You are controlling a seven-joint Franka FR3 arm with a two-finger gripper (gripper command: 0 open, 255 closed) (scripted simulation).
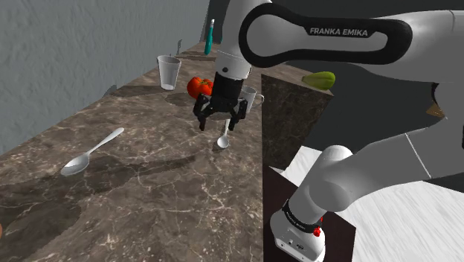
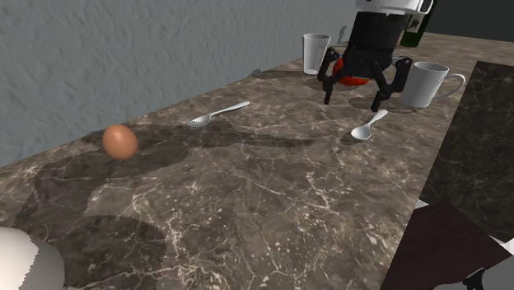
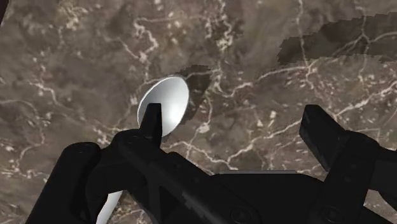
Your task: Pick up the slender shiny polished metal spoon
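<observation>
Two spoons lie on the brown marble counter. A long, slender grey one rests far off toward the shoulder view's left. A shorter white-looking spoon lies near the counter's edge. My black gripper hangs open a little above the counter, right beside this shorter spoon. In the wrist view the gripper holds nothing; the spoon's bowl shows by one fingertip and its handle runs under the hand.
Behind the gripper stand a red tomato, a white mug and a clear cup. A brown egg lies on the near side of the slender spoon. A teal bottle stands at the far end. The counter drops off beside the mug.
</observation>
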